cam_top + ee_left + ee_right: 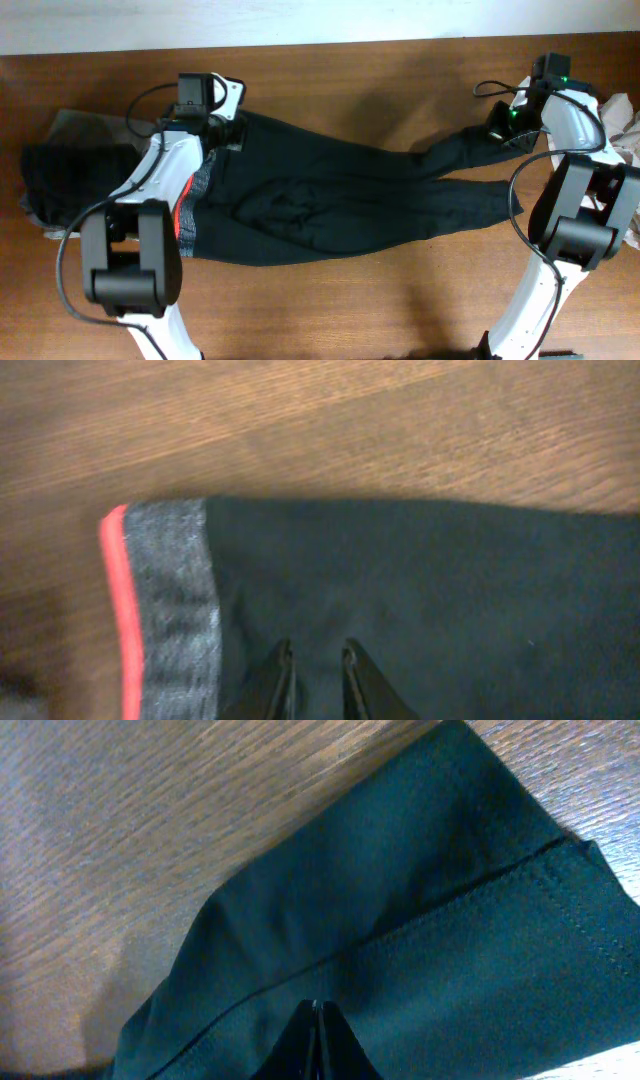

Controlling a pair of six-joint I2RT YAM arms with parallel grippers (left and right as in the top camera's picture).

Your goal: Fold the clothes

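Black leggings [330, 200] spread across the table [330, 70], one end gripped.
We see the left end effector [316, 652] narrowed above the cloth just beside the grey, red-edged waistband [175, 610] at upper left of the overhead frame; the right end effector [316, 1010] is pinched tight on a leg hem at upper right.

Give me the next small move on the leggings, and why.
Probably close the left tool on the cloth: the right tool is shut on the far leg's cuff, the left tool sits by the waistband, and the leggings lie with legs splayed, unfolded.
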